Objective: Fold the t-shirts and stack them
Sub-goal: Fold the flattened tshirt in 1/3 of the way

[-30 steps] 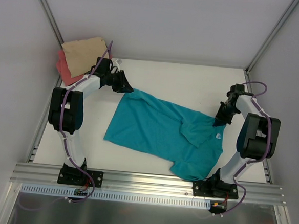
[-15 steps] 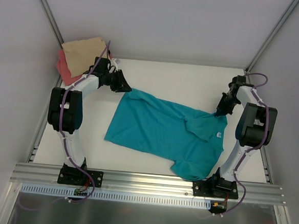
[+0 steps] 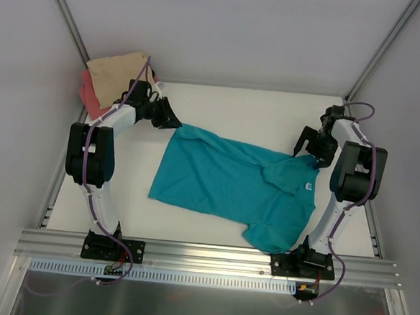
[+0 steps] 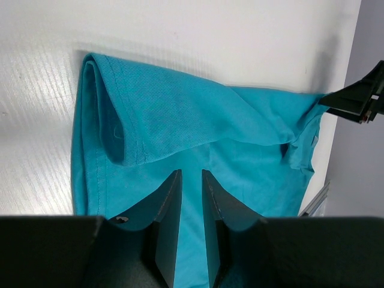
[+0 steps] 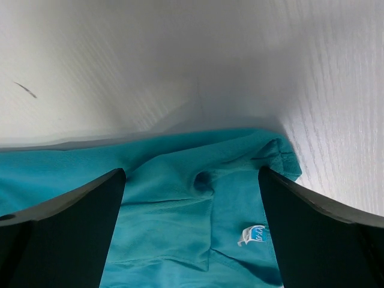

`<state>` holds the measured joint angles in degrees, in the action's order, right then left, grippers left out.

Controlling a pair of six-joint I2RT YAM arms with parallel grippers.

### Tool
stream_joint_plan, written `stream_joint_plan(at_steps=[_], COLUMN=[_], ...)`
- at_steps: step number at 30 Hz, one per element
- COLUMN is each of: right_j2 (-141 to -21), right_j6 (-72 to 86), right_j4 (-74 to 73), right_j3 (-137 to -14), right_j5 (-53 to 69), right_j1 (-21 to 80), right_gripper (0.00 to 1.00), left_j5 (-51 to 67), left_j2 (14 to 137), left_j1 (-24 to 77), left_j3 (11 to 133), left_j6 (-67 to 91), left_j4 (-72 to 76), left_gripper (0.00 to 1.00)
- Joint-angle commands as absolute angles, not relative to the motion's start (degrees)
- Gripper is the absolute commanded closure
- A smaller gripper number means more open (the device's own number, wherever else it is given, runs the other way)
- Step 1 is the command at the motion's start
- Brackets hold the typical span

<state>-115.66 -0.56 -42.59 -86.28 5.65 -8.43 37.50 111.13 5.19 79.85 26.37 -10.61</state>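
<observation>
My left gripper is slightly open above a corner of the soft teal cotton t-shirt, spread across the white table; my right gripper hovers wide open above its collar.

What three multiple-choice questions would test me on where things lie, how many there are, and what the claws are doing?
1. Where is the tan shirt?
A) far left corner, on the pink shirt
B) near right corner
C) on the floor
2. How many shirts show?
A) two
B) three
C) five
3. The right gripper is
A) clamped on cloth
B) out of sight
C) wide open
Answers:
1 A: it tops the pink one there.
2 B: tan, pink and the teal shirt.
3 C: its jaws stand wide apart.
</observation>
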Motion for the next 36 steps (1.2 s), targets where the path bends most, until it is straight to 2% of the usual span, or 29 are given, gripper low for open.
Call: stream_joint_plan(at_steps=[1,15,18,28,36], right_j2=[-110.8,-100.9,-99.9,-99.7,-100.0], right_j6=[-0.5,-0.3,-0.6,-1.0,-0.8], right_j4=[-44.0,-48.9,-49.6,-51.2,-51.0], right_j3=[-84.7,-86.6,-86.9,-87.8,-87.4], right_j5=[3.9,5.1,5.1,5.4,5.5], right_j1=[-9.1,-9.1,-9.1,-9.2,-9.2], right_gripper=[0.00,0.01,0.00,0.01,0.01], left_j5=[39.5,40.0,37.0,30.6,30.2], left_j2=[109.9,116.4,117.2,118.0,118.1], left_j1=[5.0,4.9,4.9,4.3,3.4], left_j3=[82.0,83.3,83.2,86.0,86.9], left_j6=[26.1,26.2,23.9,20.0,19.4], left_j4=[-10.5,-12.0,-13.4,-17.2,-17.7], left_gripper=[0.79,0.79,0.79,0.68,0.63])
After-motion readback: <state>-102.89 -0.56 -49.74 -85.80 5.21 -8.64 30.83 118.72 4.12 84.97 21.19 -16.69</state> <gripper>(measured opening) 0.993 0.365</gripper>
